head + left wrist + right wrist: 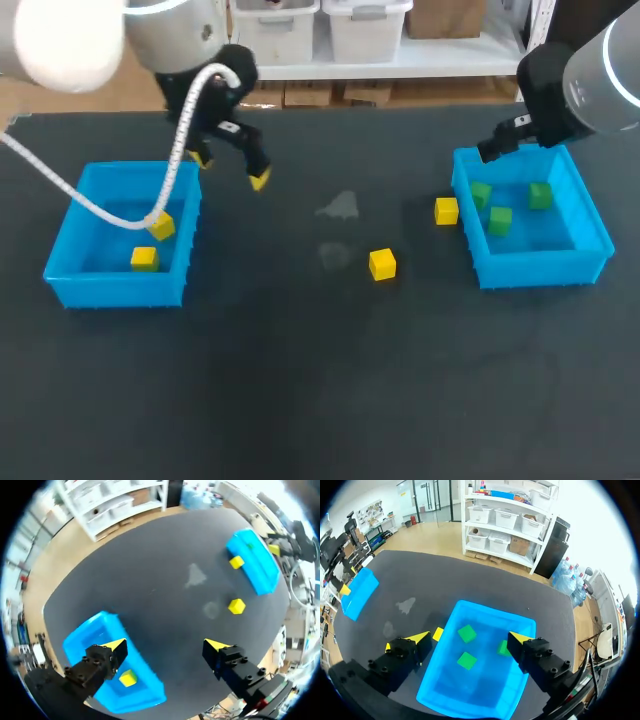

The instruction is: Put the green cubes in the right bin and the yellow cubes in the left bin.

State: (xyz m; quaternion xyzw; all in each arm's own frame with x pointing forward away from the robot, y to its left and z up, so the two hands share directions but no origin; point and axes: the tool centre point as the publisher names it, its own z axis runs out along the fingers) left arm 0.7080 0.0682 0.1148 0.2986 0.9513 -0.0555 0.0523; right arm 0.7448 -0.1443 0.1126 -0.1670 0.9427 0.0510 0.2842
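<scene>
Cubes partly sorted, both grippers empty

Three green cubes (500, 220) lie flat inside the right bin (540, 268), none showing a longer axis. One yellow cube (446, 211) sits on the table (300, 380) just outside that bin's wall. A second yellow cube (382, 264) rests farther from it. Well apart from the right bin, the left bin (115, 290) holds two more yellow cubes (144, 258). The right gripper (469, 639) hangs over the right bin, fingers spread. The left gripper (166, 646), far from that bin, is likewise spread and holds nothing.
</scene>
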